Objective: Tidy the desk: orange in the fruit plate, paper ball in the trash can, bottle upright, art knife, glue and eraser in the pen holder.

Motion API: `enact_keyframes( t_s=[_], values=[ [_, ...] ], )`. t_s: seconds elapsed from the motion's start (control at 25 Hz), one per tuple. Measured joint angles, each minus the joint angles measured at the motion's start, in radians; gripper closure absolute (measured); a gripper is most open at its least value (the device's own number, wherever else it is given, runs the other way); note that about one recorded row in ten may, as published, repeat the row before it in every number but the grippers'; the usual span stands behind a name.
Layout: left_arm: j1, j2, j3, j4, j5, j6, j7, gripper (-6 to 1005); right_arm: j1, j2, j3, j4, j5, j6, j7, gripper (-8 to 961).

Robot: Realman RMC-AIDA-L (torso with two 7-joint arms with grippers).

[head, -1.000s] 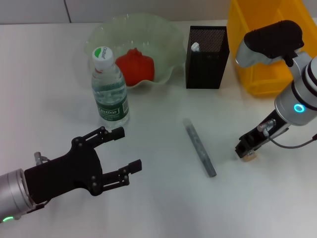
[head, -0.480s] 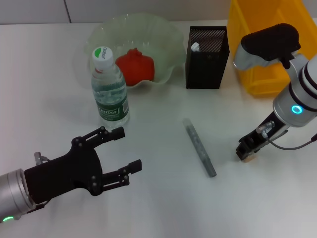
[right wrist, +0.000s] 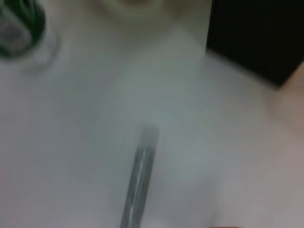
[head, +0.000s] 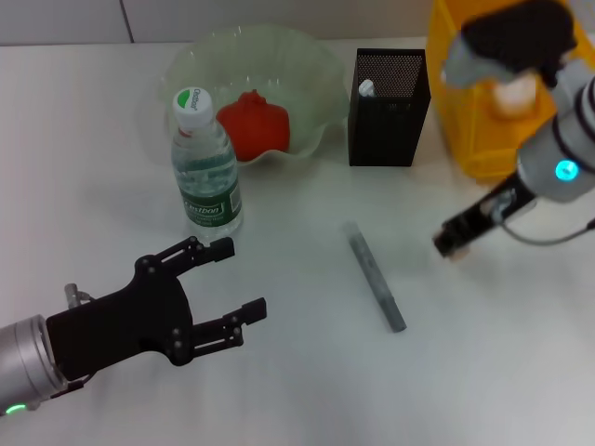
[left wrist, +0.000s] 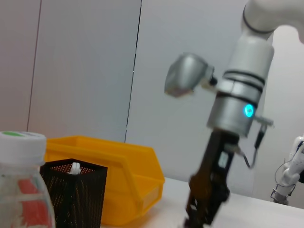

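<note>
Right gripper (head: 453, 243): raised off the desk on the right, between the grey knife and the yellow bin; its fingers are closed on something small. A pale speck shows at the tip, too blurred to name.
Left gripper (head: 228, 283): low at the near left, hovering above the desk, black fingers spread apart with nothing between them.
Bottle (head: 205, 169): standing upright, cap on, left of centre, just in front of the fruit plate.
Fruit plate (head: 307, 65): pale green wavy dish at the far side, holding a red-orange fruit (head: 255, 123).
Pen holder (head: 390, 100): black mesh box right of the plate, a white-tipped item (head: 366, 88) standing inside.
Art knife (head: 375, 275): grey stick lying flat on the desk at centre, well apart from both grippers.
Yellow bin (head: 482, 111): far right, beside the pen holder, partly behind the right arm.
</note>
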State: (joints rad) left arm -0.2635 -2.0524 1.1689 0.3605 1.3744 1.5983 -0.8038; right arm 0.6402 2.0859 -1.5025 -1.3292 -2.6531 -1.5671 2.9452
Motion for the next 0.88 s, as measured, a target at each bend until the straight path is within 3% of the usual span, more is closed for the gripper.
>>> enact_keyframes(
  t_s=[0.2, 0.24, 0.4, 0.44, 0.56, 0.64, 0.88],
  values=[
    [-0.002, 0.0, 0.0, 0.0, 0.0, 0.0, 0.0, 172, -0.015, 0.0, 0.125, -0.194, 0.006, -0.003, -0.017, 701],
    [-0.002, 0.0, 0.0, 0.0, 0.0, -0.002, 0.0, 172, -0.009, 0.0, 0.194, -0.238, 0.04, 0.029, -0.044, 700],
    [-0.003, 0.001, 0.0, 0.0, 0.0, -0.003, 0.0, 172, 0.008, -0.003, 0.272, -0.235, 0.091, 0.11, -0.089, 696],
    [-0.003, 0.001, 0.0, 0.001, 0.0, -0.003, 0.0, 172, 0.022, -0.005, 0.3, -0.192, 0.103, 0.181, -0.111, 695],
    [-0.003, 0.001, 0.0, 0.001, 0.0, -0.003, 0.0, 172, 0.042, -0.006, 0.317, -0.131, 0.104, 0.227, -0.13, 692],
    [-0.003, 0.0, 0.0, 0.001, 0.0, -0.003, 0.0, 172, 0.087, -0.008, 0.349, -0.004, 0.105, 0.299, -0.181, 691],
    [-0.007, -0.001, 0.0, 0.003, 0.0, -0.002, 0.0, 172, 0.158, -0.013, 0.372, 0.207, 0.132, 0.394, -0.265, 685]
  ],
)
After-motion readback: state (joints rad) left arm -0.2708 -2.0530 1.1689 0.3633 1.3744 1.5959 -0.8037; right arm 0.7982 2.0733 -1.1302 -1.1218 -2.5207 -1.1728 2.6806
